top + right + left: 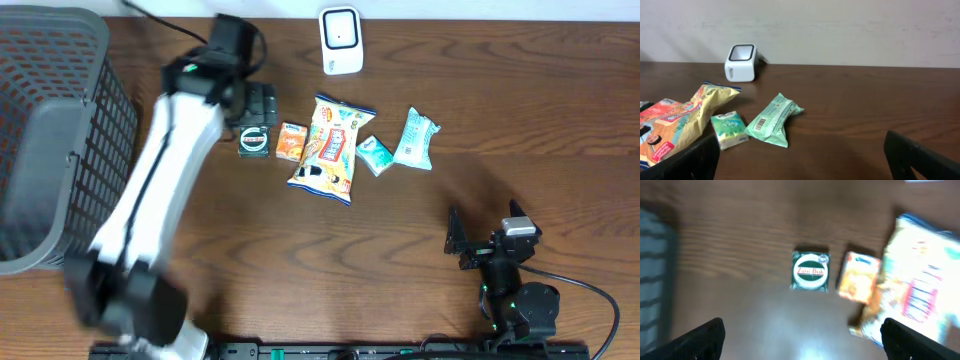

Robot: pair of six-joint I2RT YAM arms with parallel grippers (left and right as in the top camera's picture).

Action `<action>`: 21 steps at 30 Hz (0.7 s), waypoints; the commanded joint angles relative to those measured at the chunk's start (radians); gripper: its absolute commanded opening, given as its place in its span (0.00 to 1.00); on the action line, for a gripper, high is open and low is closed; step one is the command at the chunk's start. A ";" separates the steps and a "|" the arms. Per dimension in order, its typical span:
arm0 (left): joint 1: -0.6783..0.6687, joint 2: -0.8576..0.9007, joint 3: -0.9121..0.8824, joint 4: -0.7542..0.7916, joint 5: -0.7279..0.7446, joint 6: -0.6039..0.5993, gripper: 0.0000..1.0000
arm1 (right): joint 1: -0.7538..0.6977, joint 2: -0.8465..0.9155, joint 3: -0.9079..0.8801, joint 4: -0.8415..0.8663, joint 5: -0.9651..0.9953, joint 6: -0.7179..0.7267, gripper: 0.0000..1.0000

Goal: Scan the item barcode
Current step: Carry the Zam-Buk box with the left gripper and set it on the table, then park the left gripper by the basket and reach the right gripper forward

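Left hand [802, 325]: fingers spread wide, nothing between them, nothing held. It hangs above the surface [400, 260] at roughly 11 o'clock on the overhead view; the wrist picture is blurred. Just beyond the fingertips, flat and label up, lies a small green tin [810, 271], apart from both fingers. My guess is that this is the item to be scanned; no barcode shows on it from here. At its 3 o'clock, just beside it, is an orange box [857, 276]. Next again at 3 is a big snack bag [920, 275] that seems to touch the box. Farther toward 3 are a small green tissue pack [729, 131] and a pale green wrapped pack [774, 120], barcode face showing, the two just beside each other. Right hand [802, 150]: equally wide, empty, low at 5 o'clock, well apart from all the goods.

Progress, as judged: nothing done that shows. No item is lifted and none is at the scanner [741, 62], which stands at 12 o'clock by the far edge. Left to do: grasp, carry, turn the barcode to the scanner window.

Surface: dark wood grain. Dark mesh basket [50, 120] at 9 to 10 o'clock. Plain pale wall [840, 30] behind.
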 commanded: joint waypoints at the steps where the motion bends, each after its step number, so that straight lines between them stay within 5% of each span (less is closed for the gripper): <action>1: 0.016 -0.122 0.021 -0.068 -0.021 -0.058 0.97 | -0.002 -0.005 -0.001 -0.005 0.001 0.014 0.99; 15: 0.241 -0.220 0.012 -0.336 -0.031 -0.160 0.98 | -0.002 -0.005 -0.001 0.010 -0.012 0.031 0.99; 21: 0.330 -0.220 0.002 -0.331 -0.031 -0.208 0.98 | -0.002 -0.005 -0.001 0.079 -0.481 0.482 0.99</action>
